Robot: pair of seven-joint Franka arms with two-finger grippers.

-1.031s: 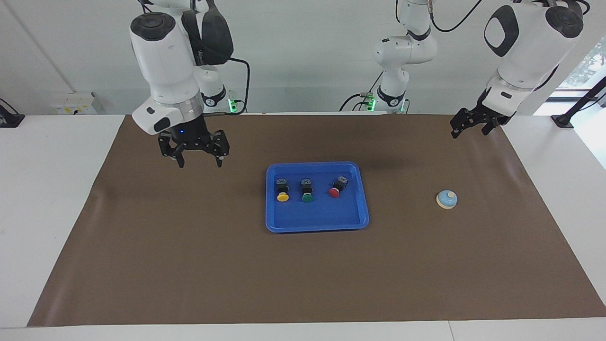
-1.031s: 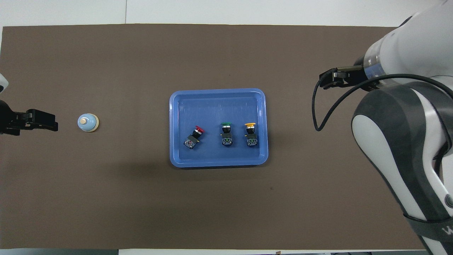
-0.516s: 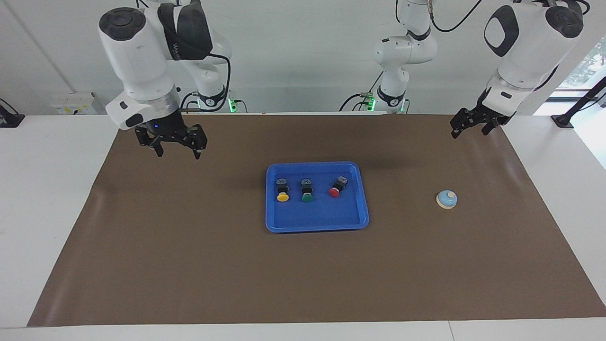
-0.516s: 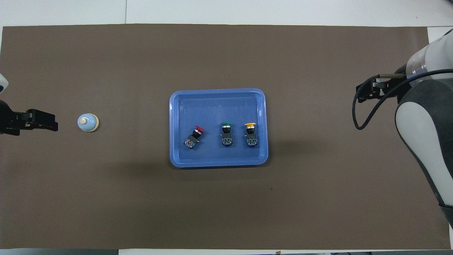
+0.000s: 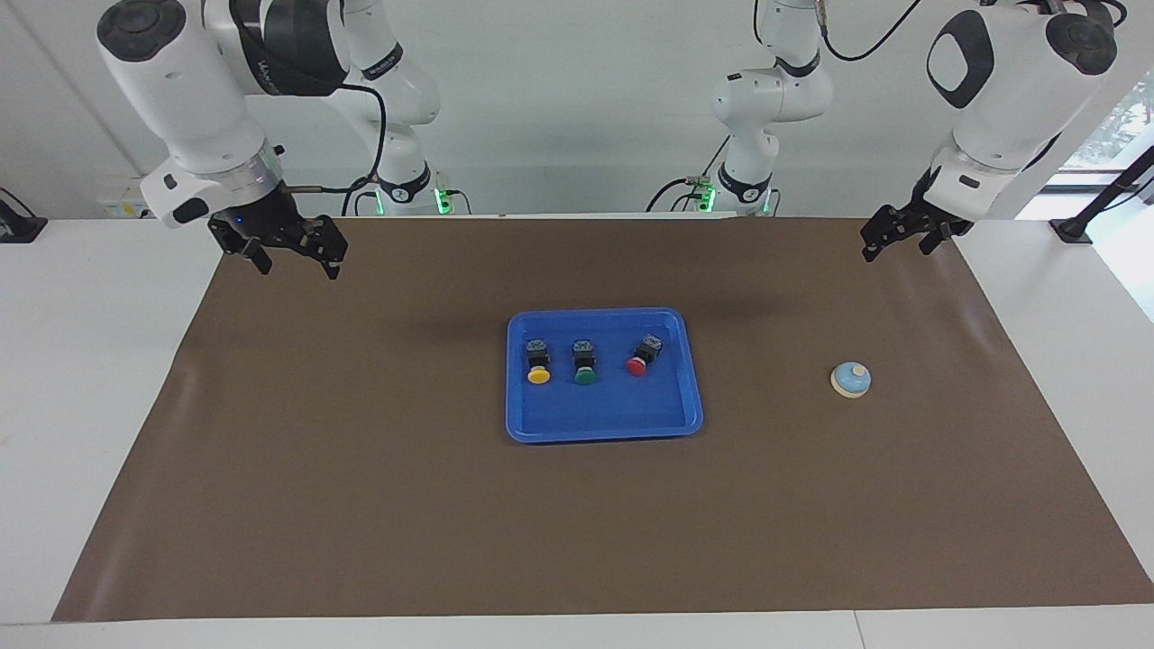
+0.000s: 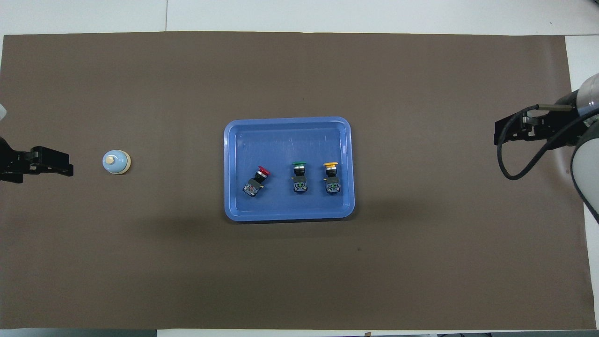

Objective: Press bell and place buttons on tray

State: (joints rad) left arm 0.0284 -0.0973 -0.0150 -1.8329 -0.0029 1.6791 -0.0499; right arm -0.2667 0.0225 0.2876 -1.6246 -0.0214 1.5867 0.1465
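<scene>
The three buttons lie in the tray (image 5: 603, 420), in a row along its half nearer the robots: yellow (image 5: 538, 361) toward the right arm's end, green (image 5: 584, 362) in the middle, red (image 5: 642, 354) toward the left arm's end and turned askew. Each lies on its side with its cap pointing away from the robots. The tray sits mid-counter on the brown mat (image 5: 361, 505). The bell (image 5: 850, 379) stands upright on the mat, well apart from the tray, toward the left arm's end.

The left claw (image 5: 898, 239) hangs open and empty over the middle of the mat's edge at its own end. The right claw (image 5: 290, 251) hangs open and empty over the mat's edge at the other end.

By the look of it the placing is done and, if the bell has been rung, only parking the arms remains. If the bell is not yet pressed, the left claw is the one to use: close the fingers first, come down straight over the cream knob, push briefly and lift straight off so the bell does not slide.
</scene>
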